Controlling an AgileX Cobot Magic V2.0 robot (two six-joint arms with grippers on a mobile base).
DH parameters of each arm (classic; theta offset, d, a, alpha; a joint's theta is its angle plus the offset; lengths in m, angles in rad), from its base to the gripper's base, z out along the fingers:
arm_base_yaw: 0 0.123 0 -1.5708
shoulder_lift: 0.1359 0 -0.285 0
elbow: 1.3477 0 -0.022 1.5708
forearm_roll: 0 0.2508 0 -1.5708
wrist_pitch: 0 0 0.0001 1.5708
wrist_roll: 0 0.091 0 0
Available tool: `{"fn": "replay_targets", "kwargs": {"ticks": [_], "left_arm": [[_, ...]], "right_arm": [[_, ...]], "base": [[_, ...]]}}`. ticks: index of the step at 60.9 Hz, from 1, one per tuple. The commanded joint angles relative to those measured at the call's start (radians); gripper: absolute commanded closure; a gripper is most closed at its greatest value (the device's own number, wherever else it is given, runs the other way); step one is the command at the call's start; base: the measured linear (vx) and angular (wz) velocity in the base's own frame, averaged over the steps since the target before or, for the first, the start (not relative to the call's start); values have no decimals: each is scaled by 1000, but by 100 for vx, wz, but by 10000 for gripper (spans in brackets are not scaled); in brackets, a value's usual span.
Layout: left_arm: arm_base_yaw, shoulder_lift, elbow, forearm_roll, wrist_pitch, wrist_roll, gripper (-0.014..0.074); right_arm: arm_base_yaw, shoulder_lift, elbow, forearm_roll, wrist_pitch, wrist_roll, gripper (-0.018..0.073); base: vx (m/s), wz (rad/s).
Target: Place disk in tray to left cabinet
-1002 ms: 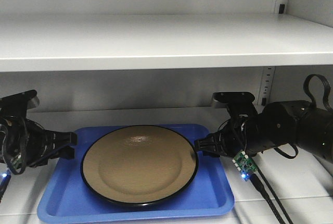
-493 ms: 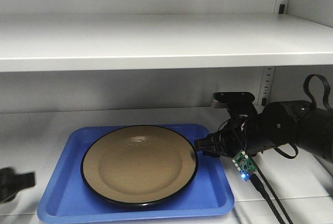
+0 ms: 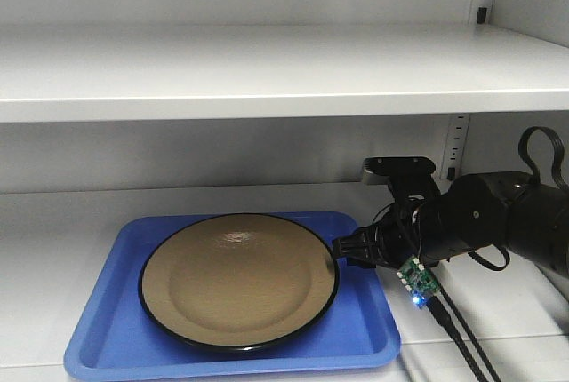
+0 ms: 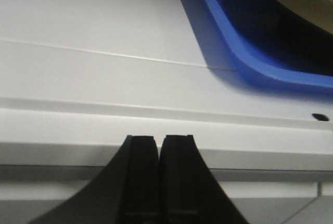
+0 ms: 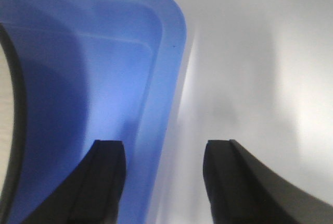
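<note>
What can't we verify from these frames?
- Left claw: out of the front view entirely; only its shut fingertips show in the left wrist view, lower edge.
- Right claw: straddles the tray lip, open; contact with it is cut off by the lower edge.
- Disk: near rim sits low in the front view; whether it lies flat is unclear.
- Cabinet shelf tops: lower one partly hidden by the tray.

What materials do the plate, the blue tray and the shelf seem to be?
Disk: probably glazed ceramic or enamel; glossy highlight, thin black rim. Tray: likely plastic; uniform blue, rounded moulded lip. Cabinet shelf: seemingly painted metal; flat, matte pale grey.
</note>
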State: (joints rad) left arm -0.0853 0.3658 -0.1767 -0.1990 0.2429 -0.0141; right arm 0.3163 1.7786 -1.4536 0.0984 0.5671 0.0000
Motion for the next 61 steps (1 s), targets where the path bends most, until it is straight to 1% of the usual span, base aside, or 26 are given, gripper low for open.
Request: {"fn": "replay_targets", "kwargs": {"ticks": [1, 11, 17, 24, 25, 28, 32, 36, 44, 61], "left_arm": [[42, -85, 23, 54, -92, 2, 605], [76, -233, 94, 141, -95, 1, 603], [79, -310, 149, 145, -108, 1, 603], [79, -397, 229, 143, -175, -7, 603], [79, -404, 229, 143, -171, -7, 603], [80, -393, 223, 155, -155, -6, 603], [83, -393, 224, 178, -170, -6, 603], [103, -395, 224, 205, -176, -5, 603], [150, -395, 224, 207, -175, -5, 603], [153, -394, 224, 207, -173, -5, 603]], "right_arm": [[-4, -51, -34, -16, -55, 0, 153], [-4, -51, -34, -16, -55, 0, 153], [-4, -51, -34, -16, -55, 0, 153], [-4, -51, -34, -16, -55, 0, 153], [-4, -51, -34, -16, -55, 0, 153], [-4, -51, -34, -16, -54, -5, 153], [-4, -51, -34, -16, -56, -5, 153], [-4, -51, -34, -16, -53, -5, 153], [-4, -51, -34, -16, -55, -5, 153], [-4, -51, -34, -16, -55, -5, 153]], "base": [[0, 0], [0, 0], [0, 0], [0, 0], [0, 0], [0, 0], [0, 0], [0, 0], [0, 0], [0, 0]]}}
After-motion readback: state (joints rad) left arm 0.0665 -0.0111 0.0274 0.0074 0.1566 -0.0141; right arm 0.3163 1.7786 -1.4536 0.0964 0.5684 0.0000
